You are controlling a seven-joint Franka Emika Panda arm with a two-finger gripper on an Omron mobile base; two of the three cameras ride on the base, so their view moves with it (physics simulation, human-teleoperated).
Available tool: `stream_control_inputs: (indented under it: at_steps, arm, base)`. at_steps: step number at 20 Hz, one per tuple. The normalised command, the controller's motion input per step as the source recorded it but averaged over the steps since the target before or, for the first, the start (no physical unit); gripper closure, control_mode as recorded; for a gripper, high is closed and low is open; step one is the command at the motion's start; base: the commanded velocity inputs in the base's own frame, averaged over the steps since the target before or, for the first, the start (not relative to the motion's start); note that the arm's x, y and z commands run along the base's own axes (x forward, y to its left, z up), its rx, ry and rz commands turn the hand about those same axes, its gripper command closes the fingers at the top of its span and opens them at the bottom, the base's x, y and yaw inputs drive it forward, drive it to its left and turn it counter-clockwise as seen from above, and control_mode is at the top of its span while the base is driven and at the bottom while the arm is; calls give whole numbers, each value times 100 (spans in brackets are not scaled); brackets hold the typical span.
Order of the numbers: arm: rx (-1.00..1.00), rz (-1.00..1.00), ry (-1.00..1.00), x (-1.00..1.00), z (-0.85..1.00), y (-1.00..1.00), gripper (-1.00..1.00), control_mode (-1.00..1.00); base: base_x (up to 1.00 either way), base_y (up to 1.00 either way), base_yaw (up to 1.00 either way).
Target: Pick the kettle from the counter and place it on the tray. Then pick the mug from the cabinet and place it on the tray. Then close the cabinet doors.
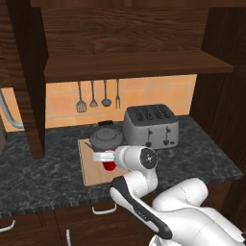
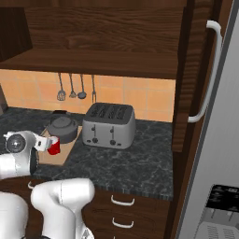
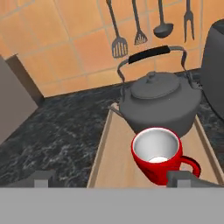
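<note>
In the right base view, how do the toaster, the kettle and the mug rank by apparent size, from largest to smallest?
1. The toaster looks clearly largest.
2. The kettle comes second.
3. The mug looks smallest, though it stands nearer the camera than the kettle, so this order seems safe.

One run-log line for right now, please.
kettle: on tray | mug: on tray | tool: open | cabinet doors: open

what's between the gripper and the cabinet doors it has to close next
Nothing visible blocks the way. The open gripper sits low at the mug, which stands on the tray before the kettle. The cabinet doors hang open above the counter, with free space between.
</note>
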Motion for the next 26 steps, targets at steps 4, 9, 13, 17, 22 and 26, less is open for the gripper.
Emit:
stream_control_inputs:
  at_steps: [4,9,13,17,22,26]
  arm:
    - [-5,-17,29,-35,81,-45,-100,-100]
    - [-8,-12,28,-49,58,-42,-100,-100]
    - [-15,1,-1,-70,16,-13,-100,-100]
    - [-4,8,0,-54,21,-27,-100,-100]
    - [0,10,0,-51,26,-30,-100,-100]
    - [0,8,0,-45,8,-22,-100,-100]
  base:
    - [0,0,0]
    - [0,0,0]
    - [0,0,0]
    - [0,0,0]
    - [0,0,0]
    - [0,0,0]
